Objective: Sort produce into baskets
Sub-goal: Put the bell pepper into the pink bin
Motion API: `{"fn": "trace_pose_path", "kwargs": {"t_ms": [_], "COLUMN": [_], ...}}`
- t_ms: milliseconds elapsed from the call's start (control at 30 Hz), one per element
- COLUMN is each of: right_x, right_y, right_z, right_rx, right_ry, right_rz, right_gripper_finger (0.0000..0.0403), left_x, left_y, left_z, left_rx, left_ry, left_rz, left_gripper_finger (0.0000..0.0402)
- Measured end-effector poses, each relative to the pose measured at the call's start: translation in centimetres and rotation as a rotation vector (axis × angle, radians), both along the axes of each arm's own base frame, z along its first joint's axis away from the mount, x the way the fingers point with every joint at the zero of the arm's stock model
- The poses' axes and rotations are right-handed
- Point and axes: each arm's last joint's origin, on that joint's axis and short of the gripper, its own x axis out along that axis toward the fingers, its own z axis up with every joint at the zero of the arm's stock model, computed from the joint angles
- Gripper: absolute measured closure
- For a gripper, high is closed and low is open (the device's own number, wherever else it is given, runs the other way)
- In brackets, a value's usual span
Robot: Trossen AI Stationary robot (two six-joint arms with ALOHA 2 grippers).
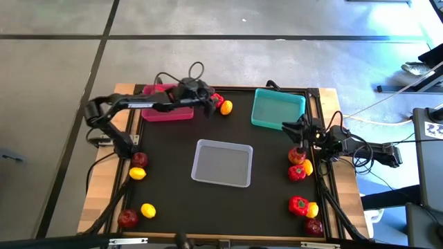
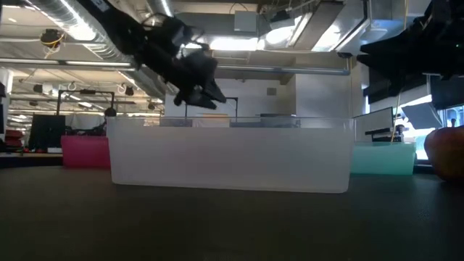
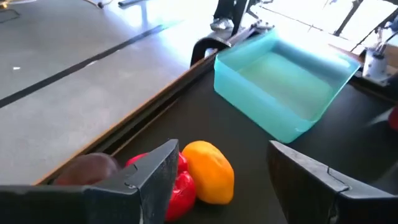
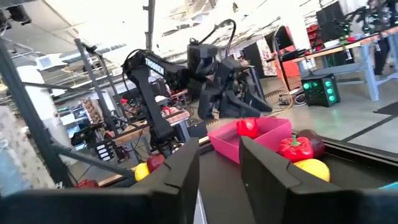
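Note:
My left gripper [image 1: 210,105] hangs open just past the pink basket [image 1: 166,111], above a red pepper [image 3: 180,186], a yellow lemon [image 3: 208,171] and a dark apple [image 3: 87,169] on the black mat. The lemon shows between its fingers, clear of them. One red pepper [image 4: 247,127] lies in the pink basket. The teal basket [image 1: 278,109] stands at the far right and the grey-white basket [image 1: 223,162] in the middle. My right gripper [image 1: 299,131] waits at the right edge, open a little, with nothing in it [image 4: 219,163].
More produce lies loose: apples and lemons [image 1: 138,173] [image 1: 147,210] along the left edge, and peppers [image 1: 296,173] [image 1: 299,204], lemons and an apple [image 1: 313,226] along the right. The mat between the baskets is bare.

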Motion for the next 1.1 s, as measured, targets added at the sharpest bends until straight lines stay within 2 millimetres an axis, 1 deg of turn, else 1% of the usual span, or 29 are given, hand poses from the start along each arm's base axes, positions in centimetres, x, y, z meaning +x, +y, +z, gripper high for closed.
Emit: {"fn": "trace_pose_path", "kwargs": {"t_ms": [100, 200, 433, 633, 767, 900, 1100], "right_x": [0.0, -0.1, -0.1, -0.1, -0.1, -0.2, -0.2], "right_y": [-0.1, -0.3, -0.4, -0.4, -0.6, -0.7, -0.7], "right_z": [0.0, -0.1, -0.1, -0.2, -0.4, -0.7, -0.6], "right_rx": [0.007, 0.018, 0.029, 0.022, 0.031, 0.037, 0.009], "right_ry": [0.0, 0.004, 0.006, 0.017, 0.042, 0.066, 0.072], "right_rz": [-0.038, -0.089, -0.144, -0.155, -0.206, -0.244, -0.253], "right_gripper_finger": [0.0286, 0.0287, 0.0287, 0.0287, 0.0287, 0.0287, 0.0288], "left_x": [0.8, 1.0, 1.0, 1.1, 1.3, 1.5, 1.5], "left_y": [0.5, 1.1, 2.6, 3.3, 3.6, 3.8, 4.0], "left_z": [-1.3, -2.4, -3.8, -4.7, -5.2, -6.2, -6.6], "left_rx": [0.004, 0.017, 0.117, 0.164, 0.192, 0.199, 0.194], "left_ry": [0.044, 0.086, 0.15, 0.183, 0.182, 0.201, 0.206], "left_rz": [-0.011, -0.01, -0.011, -0.038, -0.045, -0.06, -0.052], "left_gripper_finger": [0.0165, 0.0165, 0.0165, 0.0165, 0.0165, 0.0165, 0.0165]}}
